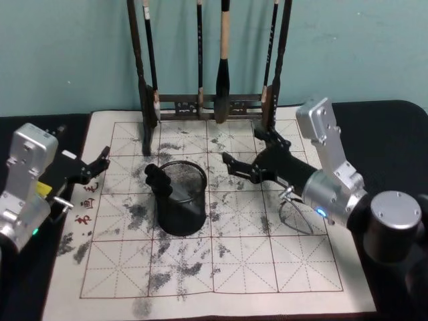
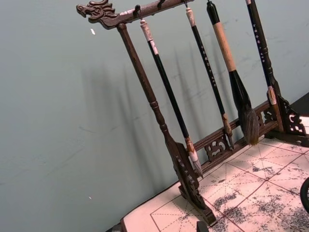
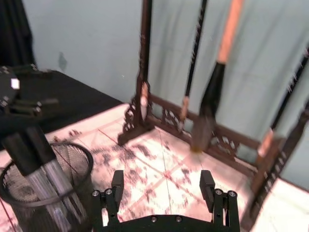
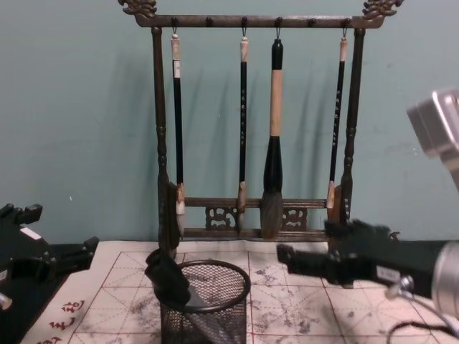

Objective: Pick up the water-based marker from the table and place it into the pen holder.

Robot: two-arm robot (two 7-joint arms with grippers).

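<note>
The water-based marker (image 1: 159, 182) already stands in the pen holder (image 1: 182, 200), leaning with its black cap against the rim at about nine o'clock and its silver barrel down inside the mesh; my right wrist view shows the same lean. The holder sits near the middle of the table (image 1: 281, 267).

My right end effector (image 1: 242, 166) hangs at roughly three o'clock of the holder, just beside it, fingers spread wide and holding nothing. I judge the placing done, so the step in hand is a clean retreat. To do it well I should draw away toward three o'clock and upward, keeping clear of the holder's rim so the light cup is not tipped, and staying short of the brush rack (image 1: 214, 100) at twelve o'clock.

My left end effector (image 1: 90, 168) waits with fingers parted at the table's nine o'clock edge.
</note>
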